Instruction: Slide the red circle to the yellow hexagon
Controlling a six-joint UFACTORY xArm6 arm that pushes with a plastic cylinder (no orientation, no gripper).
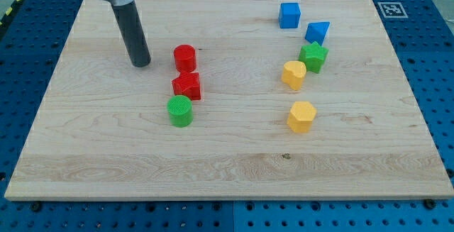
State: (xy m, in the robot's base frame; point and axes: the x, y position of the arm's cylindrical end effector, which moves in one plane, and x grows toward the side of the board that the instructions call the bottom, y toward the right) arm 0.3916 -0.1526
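Observation:
The red circle (184, 57) is a short red cylinder left of the board's middle. The yellow hexagon (301, 116) lies right of the middle, lower down, far from the red circle. My tip (141, 64) rests on the board just left of the red circle, with a small gap between them. The dark rod rises from it to the view's top left.
A red star-like block (187, 86) sits right below the red circle, a green cylinder (180, 111) below that. At the right are a yellow block (294, 74), a green star (313, 56), a blue triangle (317, 32) and a blue cube (289, 15). The wooden board (85, 154) lies on a blue pegboard table.

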